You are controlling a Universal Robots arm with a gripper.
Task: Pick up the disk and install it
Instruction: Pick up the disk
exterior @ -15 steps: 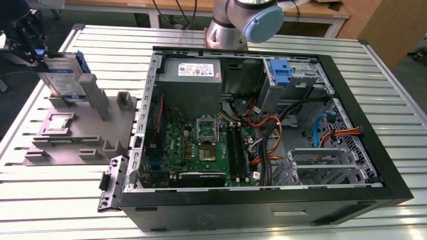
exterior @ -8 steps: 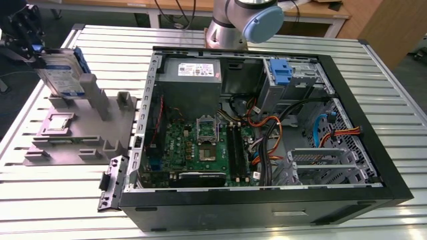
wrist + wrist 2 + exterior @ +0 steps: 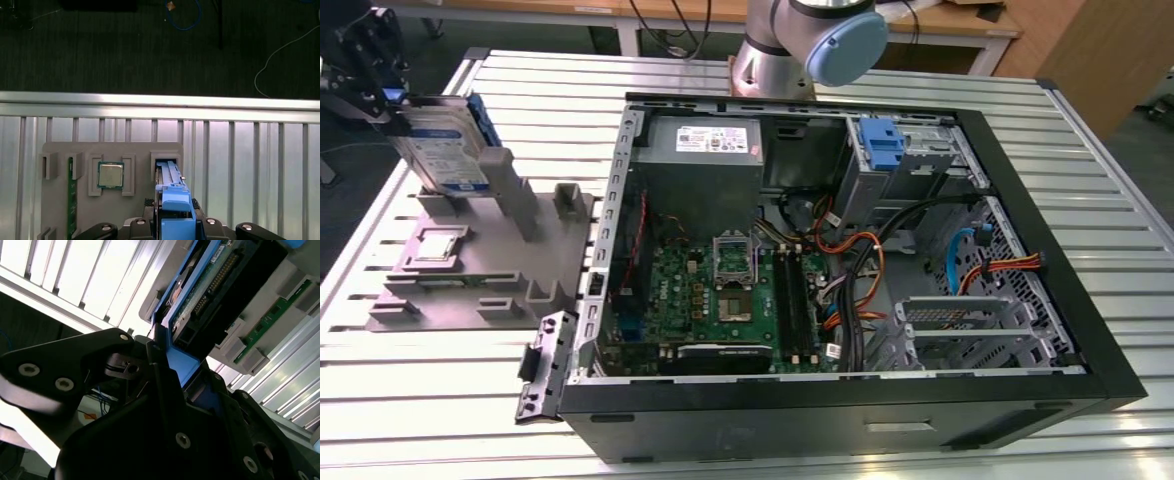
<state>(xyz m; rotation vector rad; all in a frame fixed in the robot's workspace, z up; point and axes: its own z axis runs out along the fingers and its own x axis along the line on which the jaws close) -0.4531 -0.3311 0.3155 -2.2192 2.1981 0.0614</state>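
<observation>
Table (image 3: 881, 85): slatted metal, carrying everything and spreading beneath the claw (image 3: 384, 92). Case (image 3: 827, 420): open, lying on its side, well apart from the claw. No disk is seen in its bays, and a bare blue bracket (image 3: 881, 140) sits at the back edge, right of the middle. Arm (image 3: 814, 40): its base stands behind the case, away from the claw. Holder (image 3: 454, 290): grey block with slots, directly under the claw. Disk (image 3: 438, 150): stands on edge at the holder, label outward, with its upper end in the claw. In the first wrist view it runs straight down from the claw to a slot (image 3: 167, 162) in the holder. Its lower end has not yet cleared that slot. Claw: narrow and closed on the disk. In the second wrist view the dark fingers (image 3: 156, 360) press against the disk's blue rail (image 3: 182, 367), and no gap is visible. Memory stick (image 3: 70, 195) and chip (image 3: 110, 175): seated in the holder beside the disk's slot, clear of the claw. Assessment: the grasp is made and looks square, so the pick-up is under way at best. The disk remains at the holder, so the carry to the case and the installation are outstanding, and the task is judged well under half complete.
</observation>
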